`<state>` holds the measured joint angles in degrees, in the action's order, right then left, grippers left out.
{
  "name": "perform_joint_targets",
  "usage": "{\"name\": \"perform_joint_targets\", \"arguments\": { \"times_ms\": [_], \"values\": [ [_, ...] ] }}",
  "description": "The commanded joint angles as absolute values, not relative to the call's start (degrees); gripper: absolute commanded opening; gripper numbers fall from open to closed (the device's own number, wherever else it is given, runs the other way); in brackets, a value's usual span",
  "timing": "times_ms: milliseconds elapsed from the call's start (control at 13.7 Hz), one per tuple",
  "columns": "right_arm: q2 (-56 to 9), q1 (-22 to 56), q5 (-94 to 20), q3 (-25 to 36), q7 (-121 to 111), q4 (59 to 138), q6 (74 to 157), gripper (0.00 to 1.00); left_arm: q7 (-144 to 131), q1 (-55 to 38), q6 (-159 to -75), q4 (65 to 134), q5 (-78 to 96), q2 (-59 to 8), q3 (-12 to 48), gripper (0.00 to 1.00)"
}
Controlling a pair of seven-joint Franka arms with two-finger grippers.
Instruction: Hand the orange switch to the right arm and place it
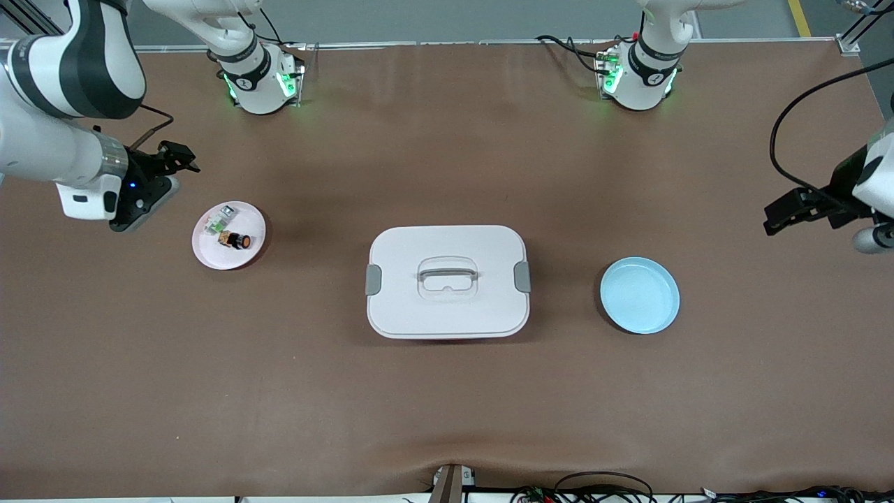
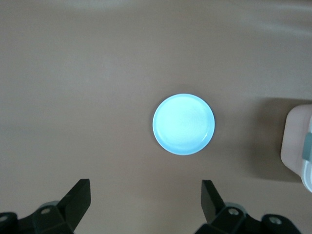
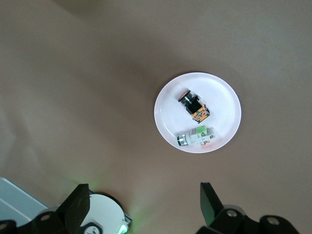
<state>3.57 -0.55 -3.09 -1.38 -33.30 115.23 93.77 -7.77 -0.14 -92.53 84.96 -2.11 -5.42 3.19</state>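
Two plates [image 1: 229, 235] [image 1: 640, 295], two switches [image 1: 237, 240] [image 1: 218, 222], one box [image 1: 447, 281]

front view looks down from high across the brown counter [image 1: 447, 419]; each wrist view looks straight down from well above – sharing the round pale-blue plate [image 1: 640, 295] [image 2: 184, 124] and round white plate [image 1: 209, 251] [image 3: 168, 105].

Table [image 1: 447, 419] matt brown cover (slightly wrinkled); lidded box [image 1: 447, 321] smooth white plastic.
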Motion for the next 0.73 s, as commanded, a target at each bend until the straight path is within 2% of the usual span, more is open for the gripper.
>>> {"name": "perform_joint_targets", "arguments": {
  "times_ms": [0, 655],
  "values": [
    [3.0, 1.9, -1.6, -1.6, -21.3, 112.0, 91.5, 1.0, -5.2, -2.8, -92.8, 90.1, -1.0, -0.7, 0.4, 1.0],
    [0.3, 2.5, -1.6, -1.4, 0.4, 101.4, 85.9, 1.0, -3.3, -7.1, -92.7, 92.3, -1.0, 2.1, -3.6, 1.0]
  ]
}}
